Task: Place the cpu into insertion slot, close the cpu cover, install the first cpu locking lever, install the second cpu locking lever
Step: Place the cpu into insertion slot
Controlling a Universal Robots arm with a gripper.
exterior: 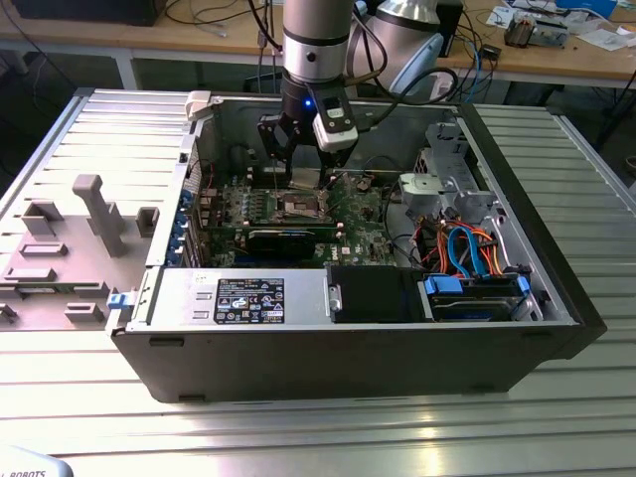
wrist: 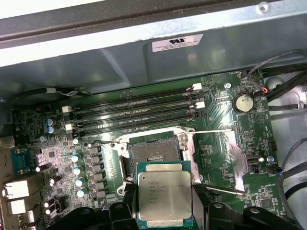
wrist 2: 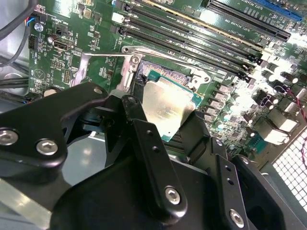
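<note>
Gripper (wrist 2: 162, 114) is clamped on the cpu (wrist 2: 169, 106). One black finger (wrist 2: 144, 139) sits on each of two opp. edges, w/ nothing else between them. First wrist view shows the same grip: gripper (wrist: 164, 211), w/ cpu (wrist: 164, 195) sitting flat-side-up between the fingers.

Cpu look: flat square chip w/ a dull silver-grey metal lid and stepped corners. A thin green substrate rim runs all round it. There's faint print on the lid, and it catches a soft glare in the second wrist view.

Insertion slot (wrist: 153, 155) lies just ahead of the fingertips and below the chip. It's a dark square recess w/ a silvery edge and is uncovered. The chip's leading edge overlaps the slot's near edge. It's prob. held just above and not seated, but contact can't be judged.

Cpu cover (wrist: 238, 155) is swung open and lies off to one side of the gripper, past the slot, w/ green motherboard (wrist: 216, 105) showing thru its window. A thin wire lever (wrist: 216, 130) runs along the cover's edge. Long black memory slots (wrist: 134, 112) lie further ahead of the tool, beyond the socket.

In the exterior view the gripper (exterior: 301, 171) hangs straight down inside the open pc case (exterior: 298, 358), over the board's middle.
</note>
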